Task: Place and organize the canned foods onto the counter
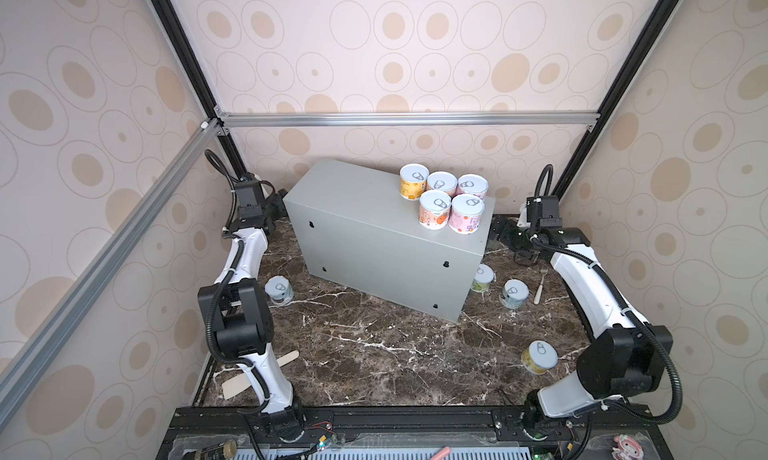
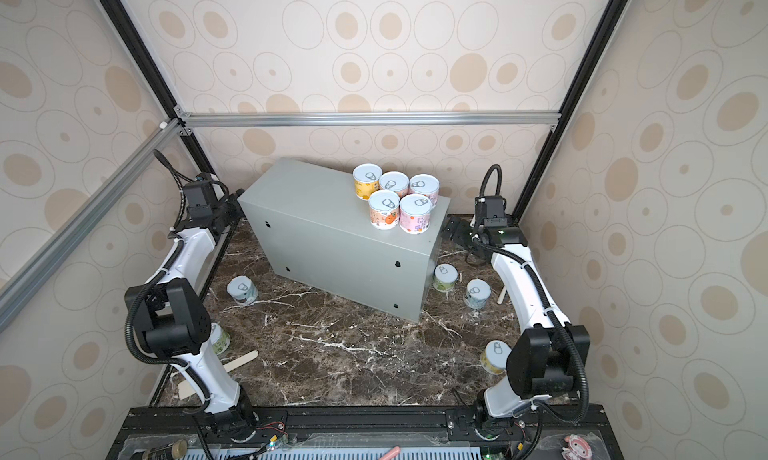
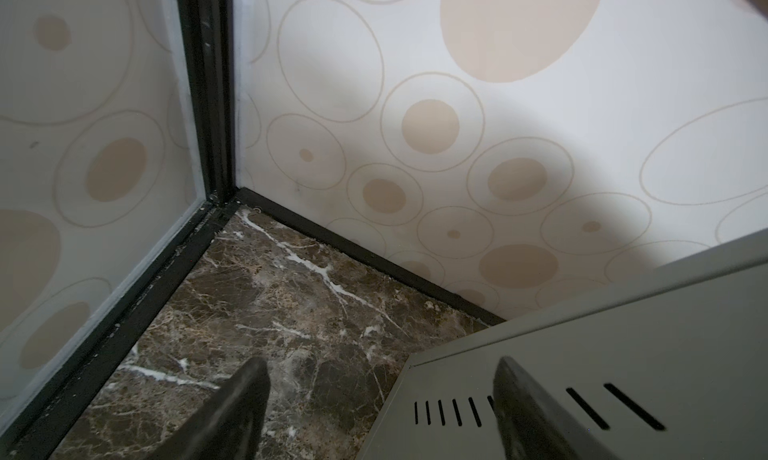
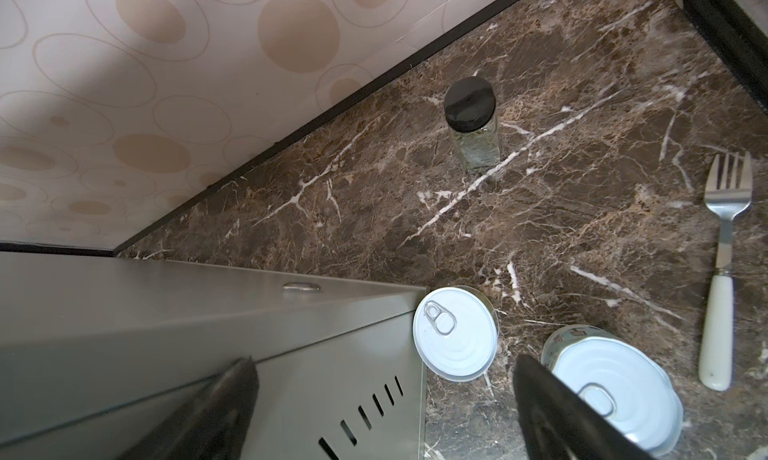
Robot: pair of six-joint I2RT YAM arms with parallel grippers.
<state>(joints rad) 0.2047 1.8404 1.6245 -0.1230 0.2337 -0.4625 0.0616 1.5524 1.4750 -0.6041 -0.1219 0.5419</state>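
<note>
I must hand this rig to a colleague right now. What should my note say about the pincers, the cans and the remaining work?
Left pincer: open, empty, at the left end of the counter.
Right pincer: open, empty, beside the counter's right end.
Done: five cans stand upright, clustered on the right part of the counter top.
Remaining, all on the marble surface: pale can near the left arm; green-label can half hidden behind that arm's elbow; green can and teal can by the counter's right end; yellow can near the right arm.
</note>
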